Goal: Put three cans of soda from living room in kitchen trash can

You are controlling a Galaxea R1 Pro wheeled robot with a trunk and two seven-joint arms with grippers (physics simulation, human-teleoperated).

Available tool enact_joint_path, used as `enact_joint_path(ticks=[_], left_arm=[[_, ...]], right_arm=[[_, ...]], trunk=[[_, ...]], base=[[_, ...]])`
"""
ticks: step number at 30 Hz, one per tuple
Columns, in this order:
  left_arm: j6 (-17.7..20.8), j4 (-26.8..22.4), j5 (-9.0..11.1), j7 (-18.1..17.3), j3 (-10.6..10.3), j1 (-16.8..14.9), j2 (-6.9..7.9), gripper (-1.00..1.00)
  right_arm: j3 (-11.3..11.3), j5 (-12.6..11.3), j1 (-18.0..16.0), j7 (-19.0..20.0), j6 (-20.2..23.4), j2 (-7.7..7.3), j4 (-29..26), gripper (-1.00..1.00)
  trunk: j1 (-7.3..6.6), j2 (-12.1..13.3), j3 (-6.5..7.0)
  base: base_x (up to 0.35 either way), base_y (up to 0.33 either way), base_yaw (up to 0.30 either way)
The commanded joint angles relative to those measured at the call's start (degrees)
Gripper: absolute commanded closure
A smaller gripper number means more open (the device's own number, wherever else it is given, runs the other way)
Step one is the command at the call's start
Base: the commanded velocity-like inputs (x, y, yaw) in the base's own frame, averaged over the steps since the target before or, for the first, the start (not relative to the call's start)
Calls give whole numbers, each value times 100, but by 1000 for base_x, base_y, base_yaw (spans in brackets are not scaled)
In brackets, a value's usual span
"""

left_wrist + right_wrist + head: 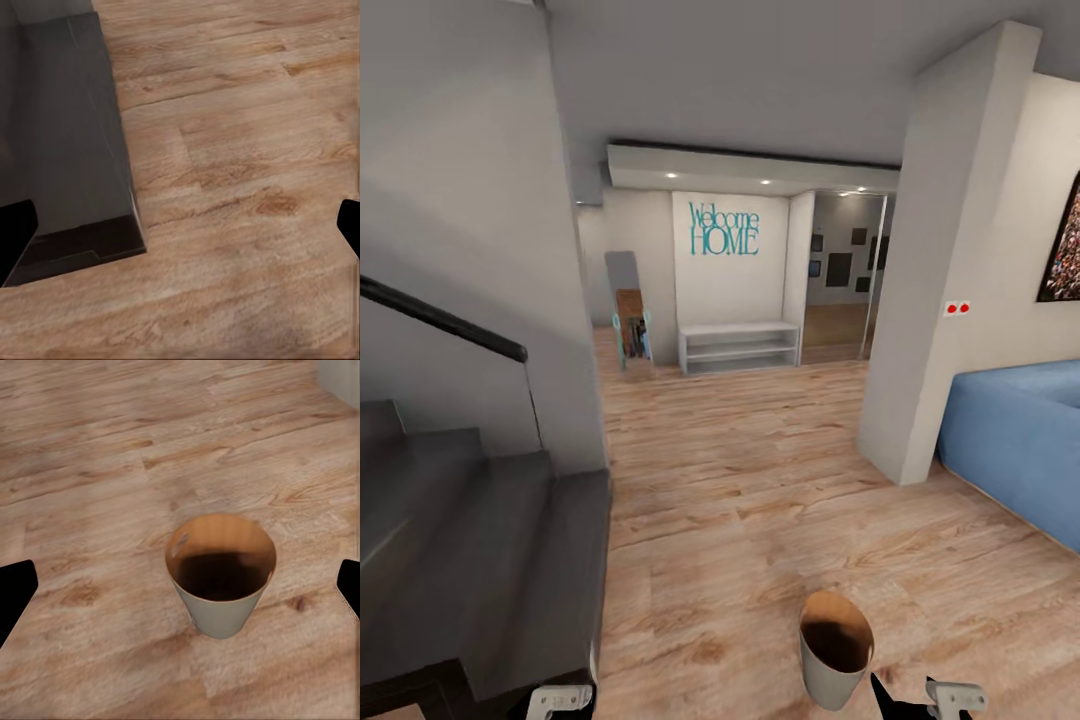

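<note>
Teal wall lettering point(724, 229) reads "Welcome HOME"; both claws spread, empty; tash can point(836, 648) upright.

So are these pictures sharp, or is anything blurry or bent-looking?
Head view: walls lean outward at the edges, wide-lens distortion; ceiling spotlights glow over the Welcome HOME sign. Right wrist view: the trash can is fairly crisp, its inside dark. Left wrist view: floor grain looks soft.

tash can point(836, 655) upright on floor point(740, 500) | stairs point(470, 560) left | sofa point(1020, 450) right | shelf point(740, 347) behind
</note>
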Motion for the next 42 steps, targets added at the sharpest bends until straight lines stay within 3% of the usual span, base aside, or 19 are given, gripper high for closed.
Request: enact_joint_path(ticks=[1,28,42], left_arm=[[-1,26,0,1,-7,0,-1,-100],[-1,125,0,6,-7,0,-4,-100],[-3,120,4,7,3,0,-4,-100]], right_arm=[[1,0,-1,0,0,0,0,-100],[62,53,-2,-7,6,18,0,-100],[82,70,1,-57,9,34,14,-100]], trunk=[[0,0,0],[0,0,0],[0,0,0]], base=[[150,-228,0],[134,-256,3],[104,-239,203]])
